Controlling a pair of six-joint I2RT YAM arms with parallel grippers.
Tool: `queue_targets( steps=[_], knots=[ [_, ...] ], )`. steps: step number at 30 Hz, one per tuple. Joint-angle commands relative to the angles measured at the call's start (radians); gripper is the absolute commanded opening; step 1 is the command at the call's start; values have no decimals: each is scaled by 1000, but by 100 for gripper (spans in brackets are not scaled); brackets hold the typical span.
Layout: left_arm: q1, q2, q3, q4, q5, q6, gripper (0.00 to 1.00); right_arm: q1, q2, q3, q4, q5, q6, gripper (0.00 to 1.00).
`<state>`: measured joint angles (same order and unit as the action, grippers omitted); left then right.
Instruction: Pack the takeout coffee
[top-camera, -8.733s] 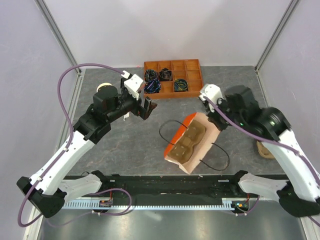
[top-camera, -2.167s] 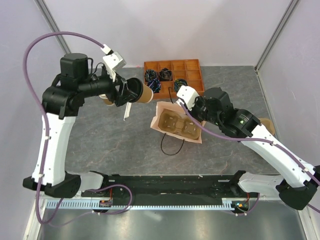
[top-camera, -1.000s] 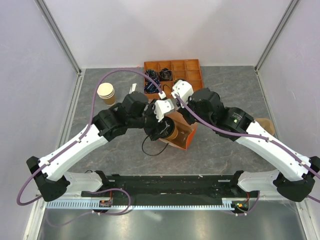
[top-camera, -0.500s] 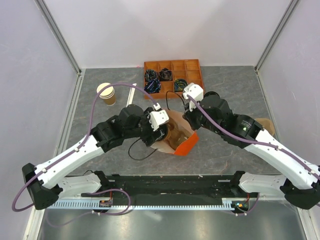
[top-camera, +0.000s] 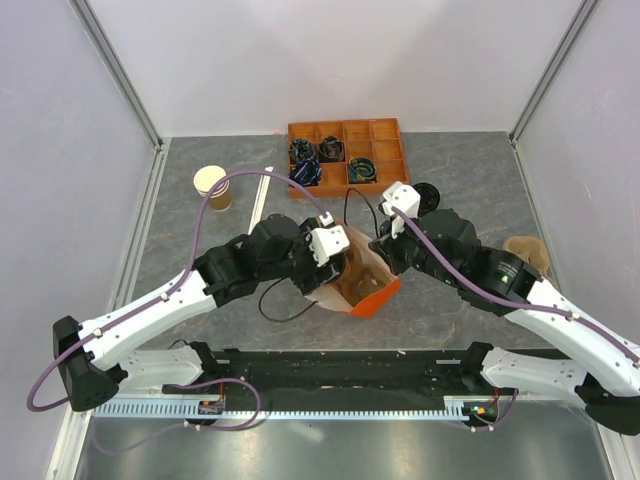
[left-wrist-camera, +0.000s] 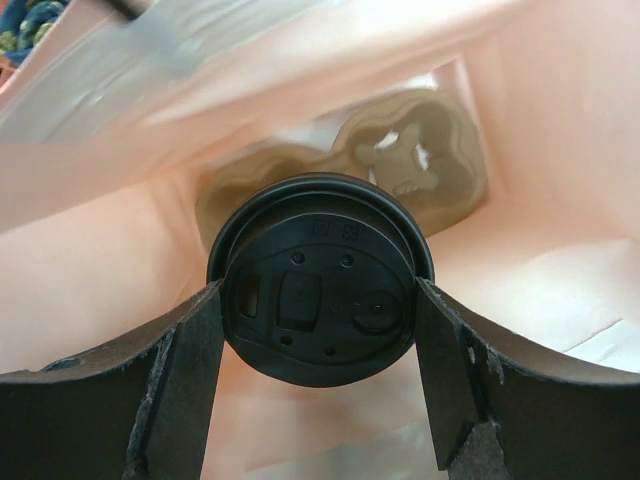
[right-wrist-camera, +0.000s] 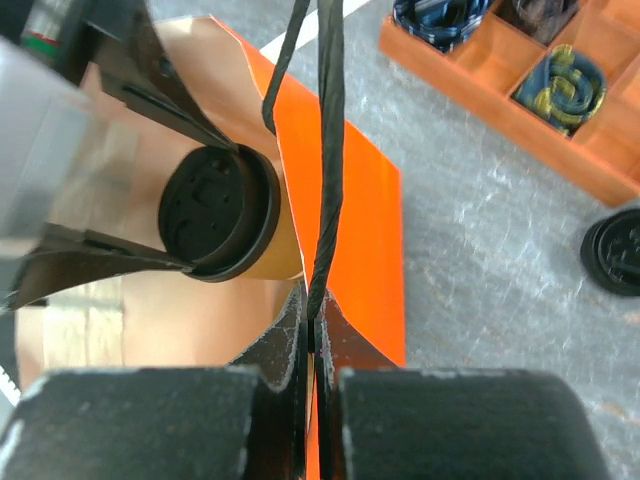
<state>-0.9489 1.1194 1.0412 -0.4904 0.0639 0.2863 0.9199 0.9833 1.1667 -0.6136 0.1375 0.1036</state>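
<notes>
The takeout coffee (left-wrist-camera: 318, 275), a tan paper cup with a black lid, is inside the open orange paper bag (top-camera: 375, 293). My left gripper (left-wrist-camera: 320, 305) reaches into the bag and is shut on the cup by the sides of its lid. A pulp cup carrier (left-wrist-camera: 405, 165) lies at the bag's bottom, below the cup. My right gripper (right-wrist-camera: 318, 328) is shut on the bag's black cord handle (right-wrist-camera: 328, 150) at the rim and holds the bag open. The cup also shows in the right wrist view (right-wrist-camera: 222, 212). In the top view my left gripper (top-camera: 330, 262) is in the bag's mouth and my right gripper (top-camera: 384, 250) is at its right rim.
An orange compartment tray (top-camera: 345, 158) with dark items stands behind the bag. A stack of lidless cups (top-camera: 211, 186) is at the back left, and a white stick (top-camera: 262, 205) lies near it. A loose black lid (right-wrist-camera: 615, 250) lies right of the bag. A tan object (top-camera: 525, 250) is at the far right.
My left gripper has carried the lidded cup from the back left into the bag and has sunk deeper in the last half second. My right gripper has shifted right in the last second, still holding the bag.
</notes>
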Motion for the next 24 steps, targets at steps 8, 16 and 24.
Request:
queue_targets(
  steps=[8, 16, 24],
  knots=[
    [-4, 2, 97, 64, -113, 166, 30, 25, -60, -24, 140, -27, -27, 0],
    [-19, 37, 145, 92, -160, 237, 29, 27, -37, -27, 166, -67, 1, 0],
    [-17, 28, 169, 49, -184, 264, 29, 80, 15, -3, 147, 53, -96, 0]
  ],
)
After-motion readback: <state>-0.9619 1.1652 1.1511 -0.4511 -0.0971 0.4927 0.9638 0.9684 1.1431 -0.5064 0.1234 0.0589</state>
